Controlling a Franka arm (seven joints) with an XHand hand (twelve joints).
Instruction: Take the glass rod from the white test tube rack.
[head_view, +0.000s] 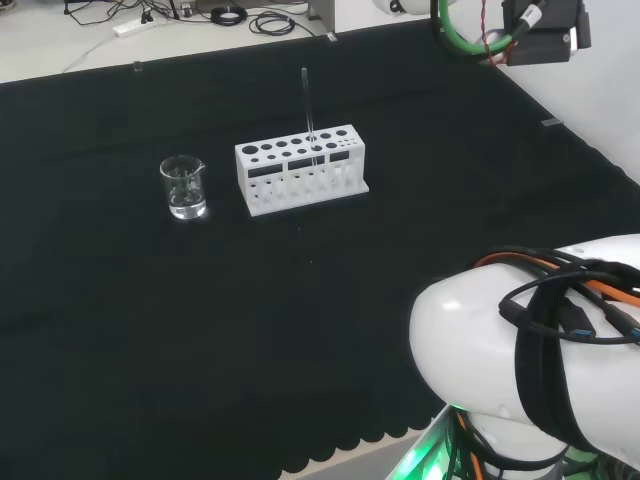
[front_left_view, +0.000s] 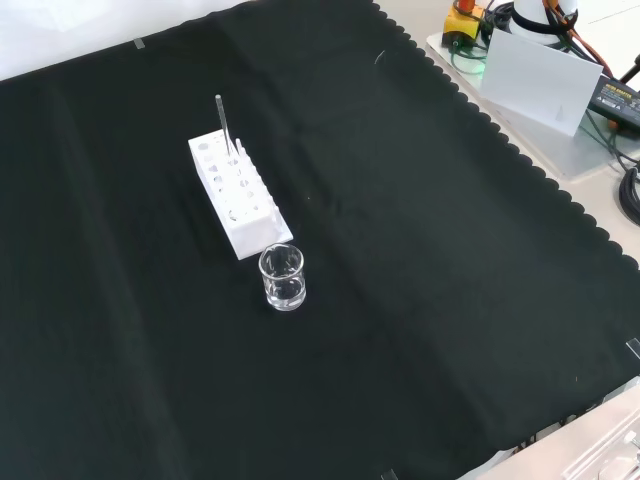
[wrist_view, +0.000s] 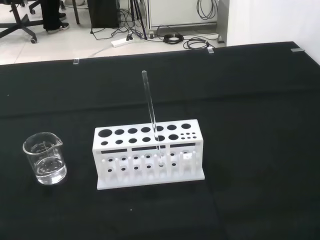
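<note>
A thin clear glass rod (head_view: 308, 110) stands nearly upright in a hole of the white test tube rack (head_view: 262, 196), towards the rack's right half in the head view. In the front view the rod (front_left_view: 222, 122) rises from the far end of the rack (front_left_view: 262, 232). The wrist view looks down on the rod (wrist_view: 150, 107) and the rack (wrist_view: 100, 167) from some way off, leaning slightly in a middle hole. Nothing touches the rod. The arm's black and white wrist end (head_view: 540, 30) hangs high at the head view's upper right, well away from the rack.
A small clear beaker (head_view: 183, 187) (front_left_view: 282, 277) with a little clear liquid stands left of the rack in the head view, and nearer than the rack in the front view. The arm's big white link (head_view: 520, 350) stands at the lower right.
</note>
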